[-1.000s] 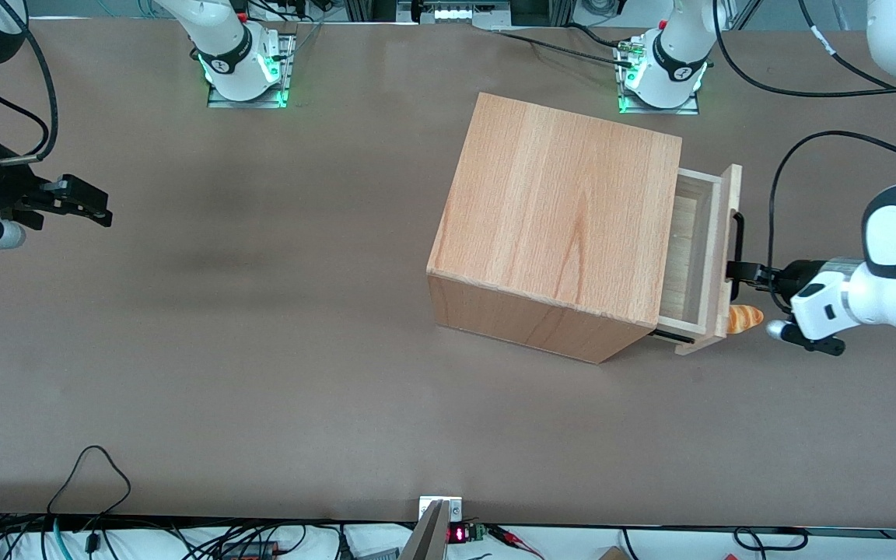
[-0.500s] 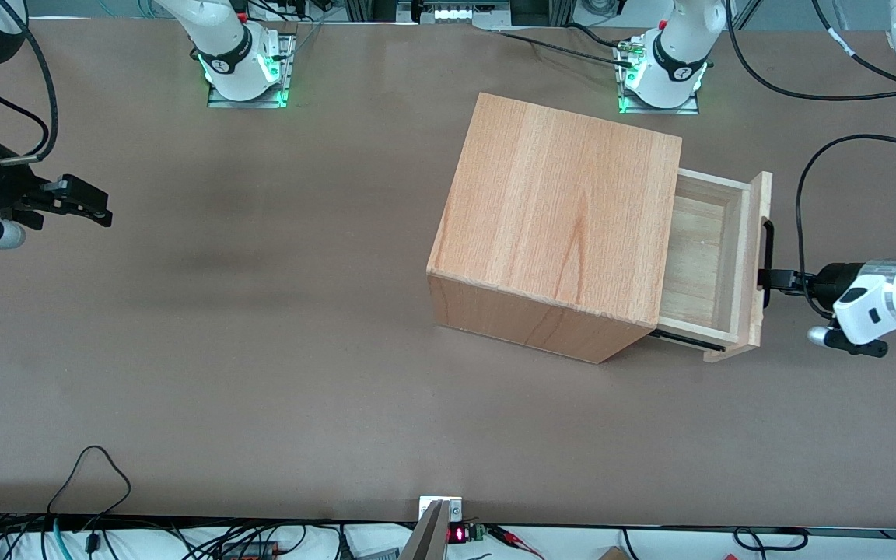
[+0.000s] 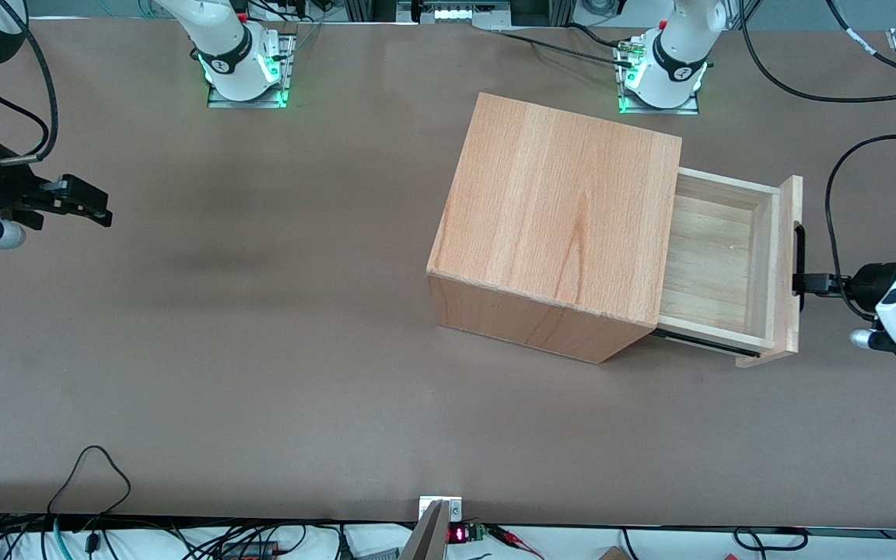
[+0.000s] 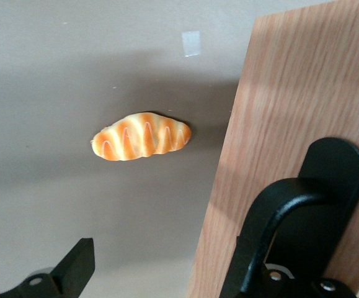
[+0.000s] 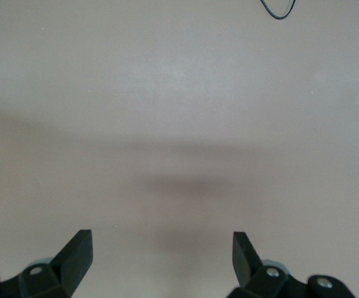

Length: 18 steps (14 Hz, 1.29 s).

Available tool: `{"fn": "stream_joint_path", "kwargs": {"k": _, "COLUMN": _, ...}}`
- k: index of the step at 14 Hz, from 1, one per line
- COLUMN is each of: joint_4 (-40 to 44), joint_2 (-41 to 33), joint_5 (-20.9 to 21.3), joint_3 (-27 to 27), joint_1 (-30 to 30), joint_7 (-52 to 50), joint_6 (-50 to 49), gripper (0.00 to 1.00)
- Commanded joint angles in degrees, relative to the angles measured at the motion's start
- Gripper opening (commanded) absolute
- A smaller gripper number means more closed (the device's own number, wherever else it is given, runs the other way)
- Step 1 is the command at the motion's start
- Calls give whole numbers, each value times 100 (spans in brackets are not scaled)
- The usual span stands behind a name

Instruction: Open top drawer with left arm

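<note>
Pulling top drawer (image 3: 716, 268) clear of cabinet (image 3: 561, 218), my gripper (image 3: 806, 282) at black bar handle (image 3: 798, 257). Fingers spread wide in wrist view, one hooked at handle, nothing clamped. Drawer roughly two-thirds out; task looks nearly done, perhaps short final pull left. Drawer interior bare. Bread roll (image 4: 141, 136) on table (image 4: 74, 74) below gripper.

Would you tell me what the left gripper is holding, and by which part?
The left gripper is hooked on the top drawer by its black bar handle; the fingers do not clamp it.
</note>
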Motion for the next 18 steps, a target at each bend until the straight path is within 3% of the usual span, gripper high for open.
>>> {"fn": "stream_joint_path", "kwargs": {"k": 1, "joint_4": 251, "joint_2": 37, "joint_5": 248, "joint_3": -1, "joint_1": 177, "joint_7": 19, "joint_6": -13, "gripper": 100}}
{"fn": "stream_joint_path", "kwargs": {"k": 18, "joint_4": 418, "joint_2": 186, "joint_5": 213, "joint_3": -36, "joint_1": 511, "joint_7": 45, "joint_6": 269, "gripper": 100}}
